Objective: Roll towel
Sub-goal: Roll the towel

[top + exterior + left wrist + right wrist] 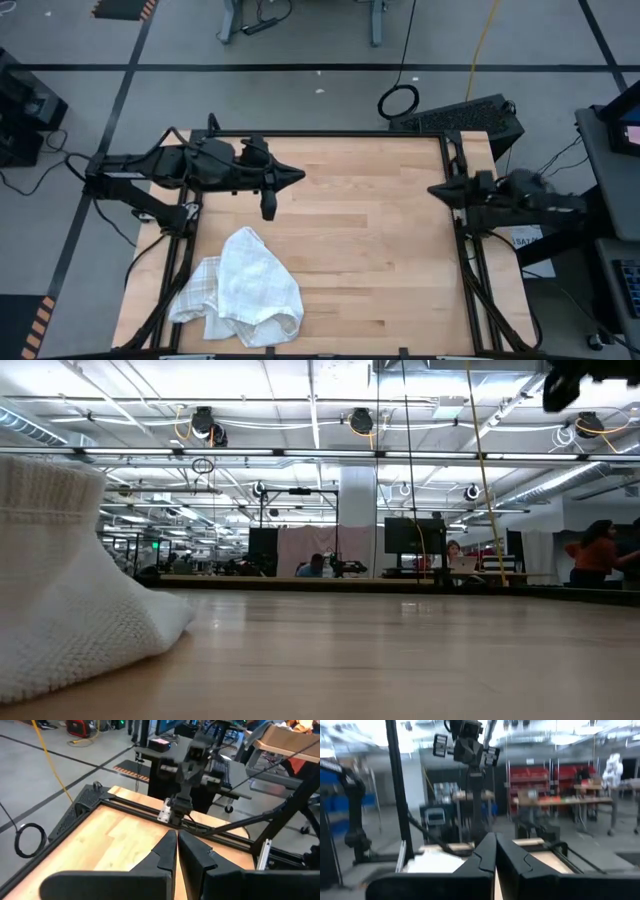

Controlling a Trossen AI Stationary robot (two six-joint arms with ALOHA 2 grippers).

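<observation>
Left gripper (296, 176) closed and empty, raised over the table's (380, 240) far left part; right gripper (435, 189) closed and empty at the right edge. Towel (245, 290) crumpled near the front left corner, unrolled. Flattening and rolling remaining; task not begun.

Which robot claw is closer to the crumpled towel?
The left gripper. It hangs over the table's far left part, with the towel bunched at the near left edge. The right gripper is moving at the table's right edge, farther away.
</observation>
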